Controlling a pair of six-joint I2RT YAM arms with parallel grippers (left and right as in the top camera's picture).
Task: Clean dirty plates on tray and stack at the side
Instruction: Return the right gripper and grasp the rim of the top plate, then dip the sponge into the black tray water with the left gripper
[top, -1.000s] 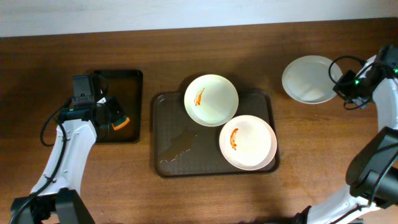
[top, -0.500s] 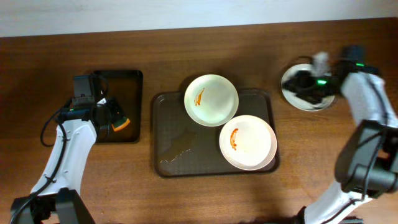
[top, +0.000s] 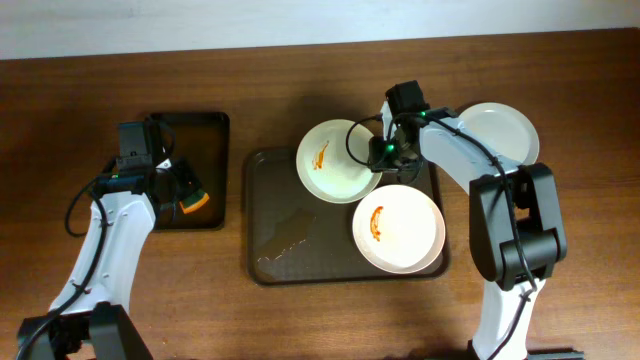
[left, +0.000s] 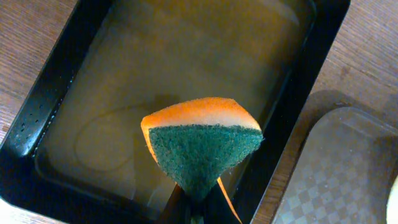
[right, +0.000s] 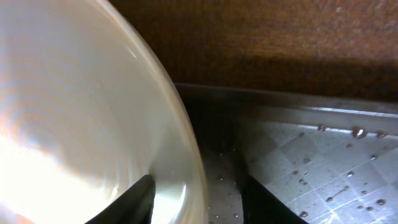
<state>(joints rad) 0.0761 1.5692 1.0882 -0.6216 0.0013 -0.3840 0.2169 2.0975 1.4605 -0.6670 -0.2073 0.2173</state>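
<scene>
**Left side.** The left gripper (top: 180, 190) hung over the black tray (top: 200, 130), which held shallow water. Its jaws were pressed together on the lower corner of an orange-and-green sponge (left: 199, 140). A hold that narrow could let the wet sponge twist or drop during a wipe.

**Centre.** The brown tray (top: 285, 240) carried two dirty plates. The far plate (top: 335, 165) sat at the tray's far edge and the near plate (top: 400, 235) at its near right corner. Each bore an orange-red smear. Their rims appeared to touch or overlap.

**Right of centre.** The right gripper (top: 384, 152) stood at the far plate's right rim. Its jaws were spread astride that rim, one finger inside and one outside, and not clamped. Droplets lay on the tray here. A wet, shallow rim hold could slip and tip the plate on lifting, or knock the near plate.

**Far right.** A third plate (top: 505, 125) with no visible smear rested on the table (top: 560, 230), off the tray.
</scene>
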